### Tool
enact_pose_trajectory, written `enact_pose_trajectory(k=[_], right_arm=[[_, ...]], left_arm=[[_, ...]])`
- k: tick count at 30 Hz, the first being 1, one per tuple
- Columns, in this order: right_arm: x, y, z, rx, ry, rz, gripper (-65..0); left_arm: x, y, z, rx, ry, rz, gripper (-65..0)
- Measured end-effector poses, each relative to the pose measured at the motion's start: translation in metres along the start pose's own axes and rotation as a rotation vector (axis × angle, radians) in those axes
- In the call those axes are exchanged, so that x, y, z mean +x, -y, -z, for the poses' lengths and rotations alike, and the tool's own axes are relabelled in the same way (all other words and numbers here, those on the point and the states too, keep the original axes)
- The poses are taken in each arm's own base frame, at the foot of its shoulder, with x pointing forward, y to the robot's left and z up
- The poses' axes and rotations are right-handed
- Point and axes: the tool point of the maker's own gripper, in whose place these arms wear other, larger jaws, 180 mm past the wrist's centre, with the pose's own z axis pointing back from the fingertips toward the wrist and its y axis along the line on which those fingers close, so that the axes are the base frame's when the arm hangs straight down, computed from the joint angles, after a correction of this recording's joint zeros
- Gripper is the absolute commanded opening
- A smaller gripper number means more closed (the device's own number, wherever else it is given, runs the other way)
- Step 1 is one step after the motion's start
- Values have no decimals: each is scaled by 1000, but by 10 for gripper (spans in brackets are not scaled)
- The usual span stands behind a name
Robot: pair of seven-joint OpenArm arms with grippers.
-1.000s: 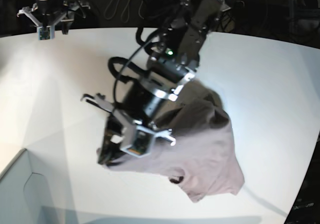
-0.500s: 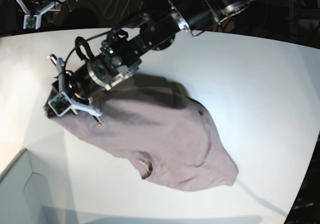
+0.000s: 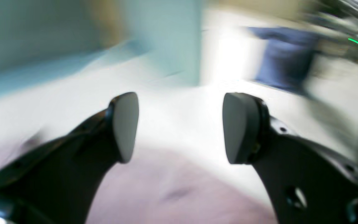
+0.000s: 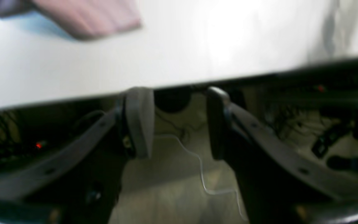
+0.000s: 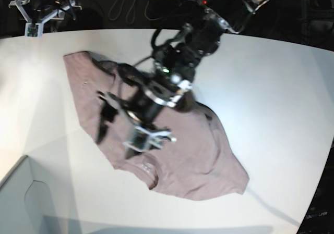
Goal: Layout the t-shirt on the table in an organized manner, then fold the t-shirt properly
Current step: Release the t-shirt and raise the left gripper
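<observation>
Spread across the white worktop (image 5: pixel 271 88), the mauve-pink t-shirt (image 5: pixel 198 150) is seen in the base view as one long wrinkled sheet, running from a corner close to the worktop's far edge down to a corner near its front edge. A neck opening is visible on the shirt's front border, well to the right of a pale grey box corner (image 5: pixel 21 202).

The left gripper (image 5: pixel 122 124) is held over the middle of the t-shirt, blurred by motion. In the left wrist view its fingers (image 3: pixel 124 124) are spread wide apart with nothing between them; the t-shirt (image 3: pixel 172 189) lies below and behind the fingertips, and bare worktop (image 3: pixel 179 124) is seen through the gap. The fingers do not touch the cloth.

The right gripper (image 5: pixel 34 20) is held well apart from the t-shirt, past the worktop's far edge. In the right wrist view its fingers (image 4: pixel 140 121) are parted with nothing held; the worktop's edge (image 4: pixel 197 62) crosses just above the fingertips, and a corner of the t-shirt (image 4: pixel 85 18) lies further onto the worktop, well clear of them.
</observation>
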Motion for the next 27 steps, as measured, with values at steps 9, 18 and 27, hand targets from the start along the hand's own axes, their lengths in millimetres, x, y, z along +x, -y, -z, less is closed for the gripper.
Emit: enact_pose_trajectory(k=[9, 18, 27], right_arm=[[17, -2, 7, -1, 41, 11, -369], [25, 0, 10, -2, 61, 4, -369], [31, 1, 12, -4, 77, -2, -369]], left_arm=[[-75, -173, -80, 481, -100, -362, -245], [-116, -208, -144, 636, -143, -480, -246], [-161, -209, -148, 666, -248, -495, -246]])
